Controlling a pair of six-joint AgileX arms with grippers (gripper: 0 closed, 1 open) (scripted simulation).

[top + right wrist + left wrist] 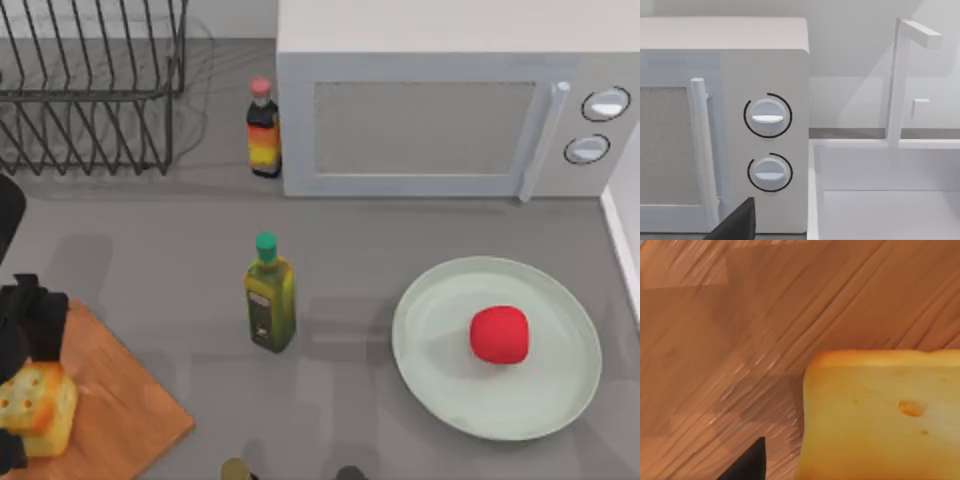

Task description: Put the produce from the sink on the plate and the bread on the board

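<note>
The bread (38,408) sits on the cutting board (120,400) at the surface's left, the left end effector (25,385) close to it; the tomato (499,334) rests on the green plate (430,375).

My top camera looks straight down on the grey desk (200,300). My left wrist camera sits very near the orange-brown wooden board (740,315). My right wrist camera faces the white microwave (765,60) from farther off; the top view shares both.

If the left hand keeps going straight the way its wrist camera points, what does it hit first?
Most likely the bread, which sits on the board right ahead of the left hand. The board lies just behind it; the gap is hard to judge.
</note>
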